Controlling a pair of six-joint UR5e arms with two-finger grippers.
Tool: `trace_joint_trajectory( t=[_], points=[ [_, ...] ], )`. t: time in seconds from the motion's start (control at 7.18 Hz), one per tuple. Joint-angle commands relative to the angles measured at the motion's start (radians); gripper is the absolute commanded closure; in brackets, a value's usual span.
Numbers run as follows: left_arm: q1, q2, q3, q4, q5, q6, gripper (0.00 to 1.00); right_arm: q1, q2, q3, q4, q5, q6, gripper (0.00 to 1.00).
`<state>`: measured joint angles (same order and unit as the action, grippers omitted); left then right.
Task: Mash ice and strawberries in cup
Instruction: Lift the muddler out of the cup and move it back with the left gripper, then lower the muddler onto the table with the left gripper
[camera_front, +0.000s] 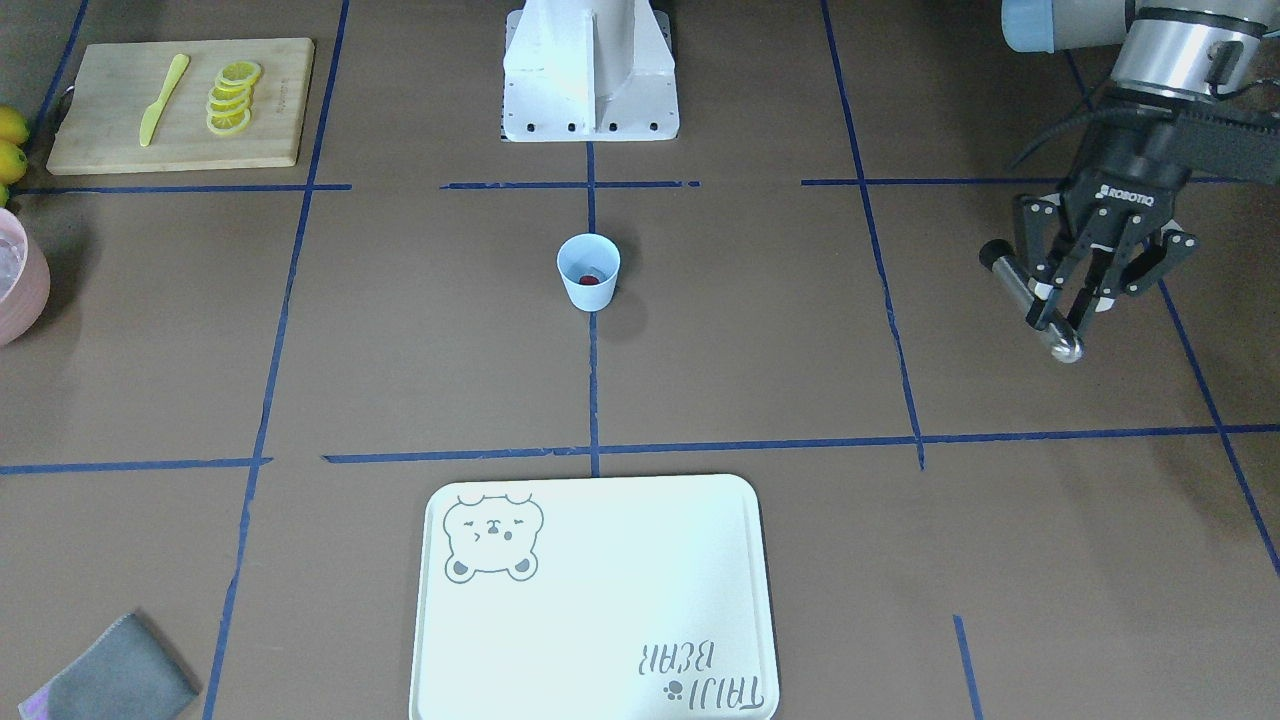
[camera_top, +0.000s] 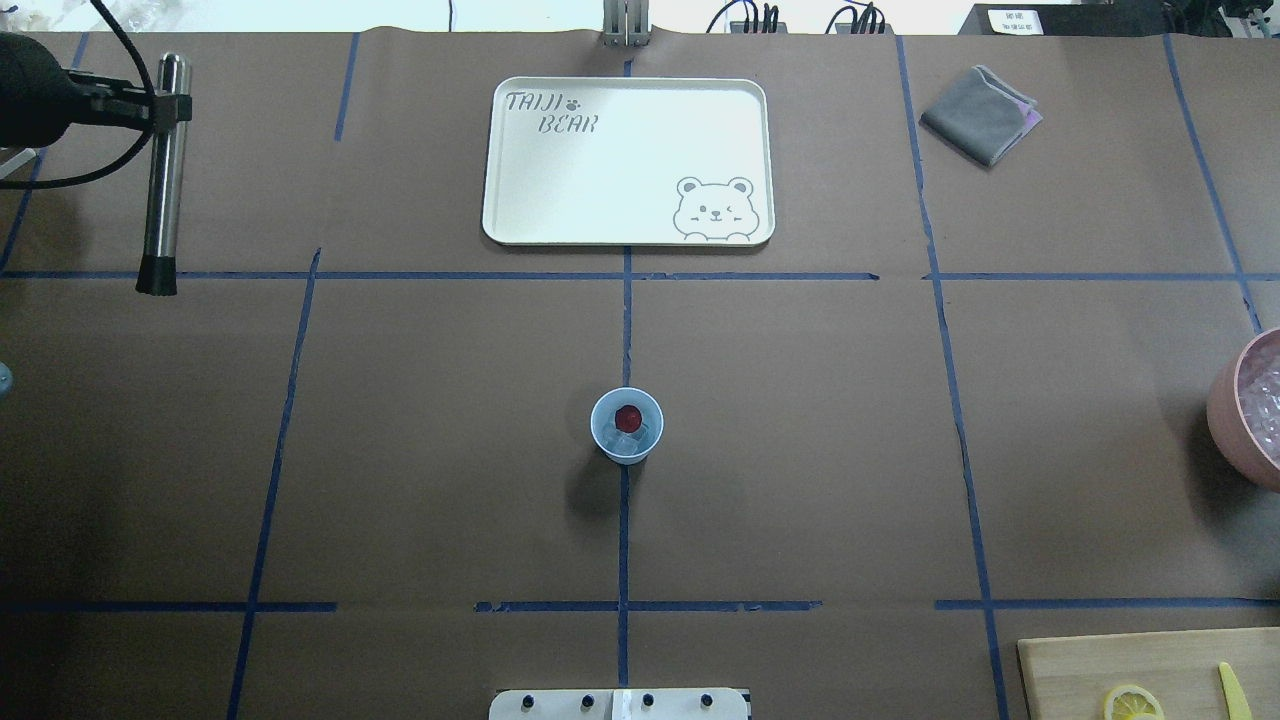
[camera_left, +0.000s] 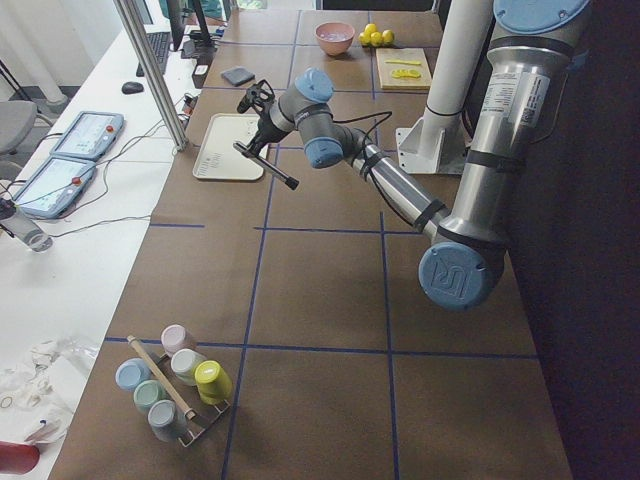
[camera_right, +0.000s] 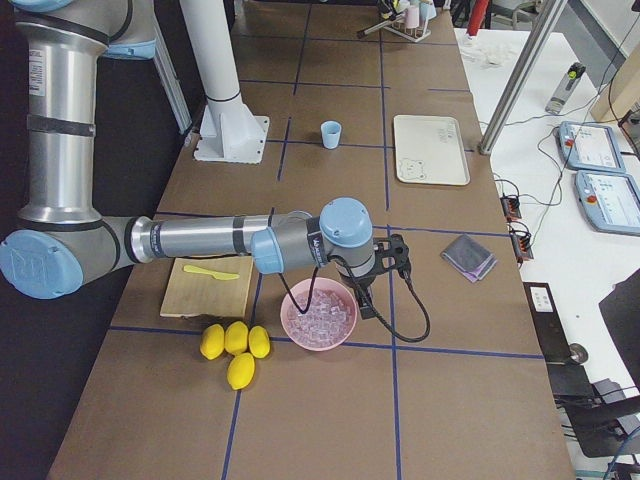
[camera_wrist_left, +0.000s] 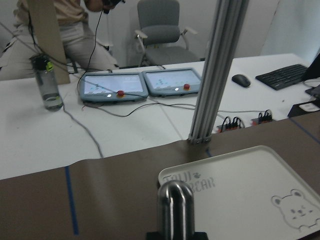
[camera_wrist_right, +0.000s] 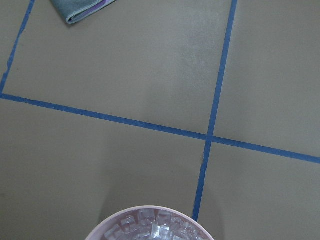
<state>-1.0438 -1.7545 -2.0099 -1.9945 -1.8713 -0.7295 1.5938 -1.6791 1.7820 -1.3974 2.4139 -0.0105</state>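
The light-blue cup (camera_top: 627, 425) (camera_front: 588, 272) stands upright at the table's centre on the blue tape line. A red strawberry (camera_top: 628, 417) (camera_front: 589, 280) lies in it, with whitish ice (camera_top: 624, 441) beside it. My left gripper (camera_front: 1065, 315) (camera_top: 160, 105) hovers far off to the cup's side, shut on a steel muddler (camera_top: 165, 170) (camera_front: 1030, 305) with a black tip; the left wrist view shows its rounded top (camera_wrist_left: 175, 207). My right gripper (camera_right: 368, 300) hangs over the pink bowl (camera_right: 318, 315). It shows in the right side view only, open and empty.
The pink bowl (camera_top: 1250, 410) (camera_wrist_right: 150, 227) holds several ice cubes. A pale tray (camera_top: 628, 160) lies beyond the cup, a grey cloth (camera_top: 980, 113) to its right. A cutting board (camera_front: 180, 105) carries lemon slices and a yellow knife. Lemons (camera_right: 235, 345) sit near the bowl.
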Motion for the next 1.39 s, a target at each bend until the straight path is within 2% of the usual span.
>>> trace_joint_trajectory(
  t=[0.0,0.42,0.7,1.25],
  points=[
    [-0.021,0.045,0.017,0.211,-0.168,0.013,1.00,0.000,0.001,-0.003,0.000,0.002,0.003,0.01],
    [-0.024,0.160,0.063,0.304,-0.268,0.047,1.00,0.000,0.002,-0.003,0.000,0.005,0.030,0.01],
    [-0.091,0.176,0.184,0.295,-0.366,0.084,1.00,0.000,0.002,0.002,0.000,0.005,0.037,0.01],
    [-0.133,0.165,0.353,0.254,-0.373,0.255,1.00,0.000,0.002,0.008,0.000,0.005,0.035,0.01]
  ],
)
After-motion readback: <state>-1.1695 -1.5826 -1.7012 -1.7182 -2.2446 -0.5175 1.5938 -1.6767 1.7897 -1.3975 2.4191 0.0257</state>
